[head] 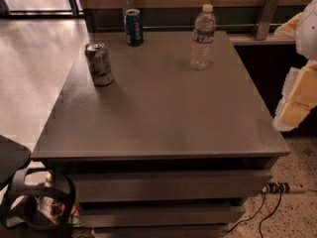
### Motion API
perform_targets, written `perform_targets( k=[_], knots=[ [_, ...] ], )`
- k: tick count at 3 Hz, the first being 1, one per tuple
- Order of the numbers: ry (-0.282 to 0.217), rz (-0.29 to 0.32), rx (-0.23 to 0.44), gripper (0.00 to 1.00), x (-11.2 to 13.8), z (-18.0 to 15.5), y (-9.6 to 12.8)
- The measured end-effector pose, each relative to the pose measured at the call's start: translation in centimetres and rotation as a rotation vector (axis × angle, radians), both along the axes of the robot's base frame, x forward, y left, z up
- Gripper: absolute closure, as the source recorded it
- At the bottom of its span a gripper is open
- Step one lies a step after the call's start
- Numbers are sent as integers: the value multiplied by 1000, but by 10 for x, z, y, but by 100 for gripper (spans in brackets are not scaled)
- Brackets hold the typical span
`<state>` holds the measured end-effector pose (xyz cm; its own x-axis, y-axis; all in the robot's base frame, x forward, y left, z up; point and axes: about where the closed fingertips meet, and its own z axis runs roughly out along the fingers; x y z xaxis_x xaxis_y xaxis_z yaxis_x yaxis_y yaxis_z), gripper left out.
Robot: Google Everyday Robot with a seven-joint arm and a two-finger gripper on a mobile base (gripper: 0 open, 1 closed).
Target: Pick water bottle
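Reach comes first: the water bottle (202, 38) stands upright near the far edge of the table (163, 113), well apart from the blue soda can (133, 28) and the silver-green soda can (99, 63), so a level approach to its ribbed middle should avoid tipping it. The gripper (297, 103) hangs beyond the table's right edge, touching nothing on it. It is spread wide open.
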<state>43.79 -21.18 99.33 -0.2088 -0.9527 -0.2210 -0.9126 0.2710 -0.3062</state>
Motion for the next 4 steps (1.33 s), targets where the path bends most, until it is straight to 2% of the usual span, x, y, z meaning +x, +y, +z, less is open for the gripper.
perform_targets(
  k=[1,2,3,4],
  knots=[
    [0,0,0,0,0,0,0],
    [-39,-15,48,0,20,7,-7],
    [-192,-68,269,0,82,16,-23],
    [-301,-93,409,0,117,22,-30]
  ],
)
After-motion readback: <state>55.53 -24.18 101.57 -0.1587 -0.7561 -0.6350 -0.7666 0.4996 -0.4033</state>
